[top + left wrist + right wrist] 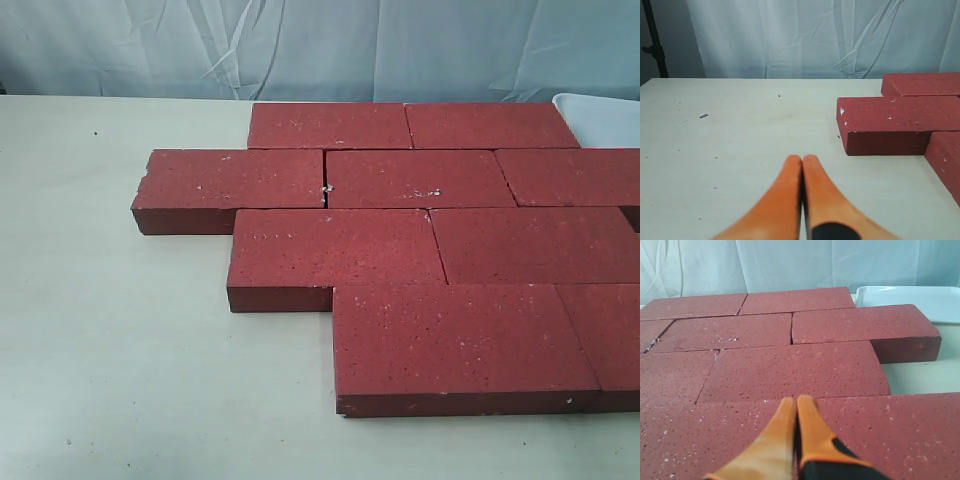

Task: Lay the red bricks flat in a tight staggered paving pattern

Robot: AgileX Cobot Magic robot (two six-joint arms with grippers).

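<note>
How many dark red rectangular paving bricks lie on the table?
9 dark red rectangular paving bricks: two in the back row, three in the second, two in the third, two in front. More may lie beyond the right edge.

Nine red bricks [420,178] are lying on the table [120,350] in the exterior view, and they are sitting in four rows: two in the far row; three in the next; two in the third; two in the nearest. One white tray [605,120] is showing; one table is carrying everything; two claws are appearing, the left claw [802,161] in its wrist view and the right claw [796,401] in its own.
</note>
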